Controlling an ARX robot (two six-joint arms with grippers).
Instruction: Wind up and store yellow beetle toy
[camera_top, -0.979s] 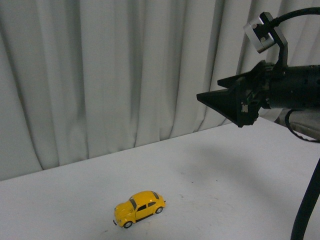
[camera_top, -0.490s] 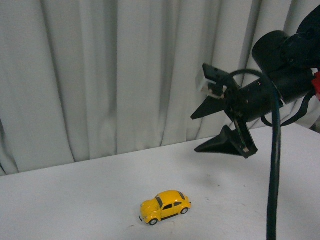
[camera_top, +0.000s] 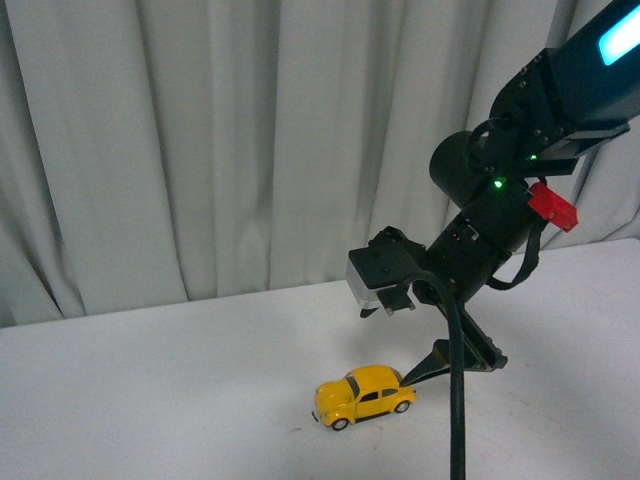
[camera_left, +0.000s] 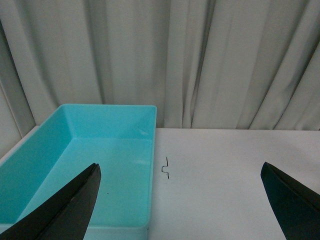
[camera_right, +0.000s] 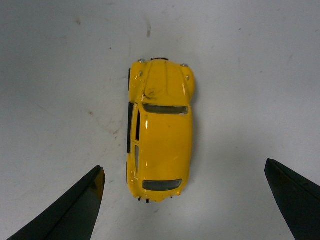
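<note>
front: from body, mid-range, facing across white table (camera_top: 150, 400) to pale curtain (camera_top: 200, 150) | left wrist: low, level, facing curtain past turquoise bin (camera_left: 115, 122) | right wrist: close, straight down on yellow beetle toy (camera_right: 160, 129) | shared — toy: front + right wrist; curtain: front + left wrist

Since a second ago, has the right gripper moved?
Yes. In the front view the right gripper has dropped leftward from high above the table to the yellow beetle toy, fingers open.

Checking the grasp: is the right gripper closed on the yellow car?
No, the right gripper is open, the yellow car untouched between its fingers.
</note>
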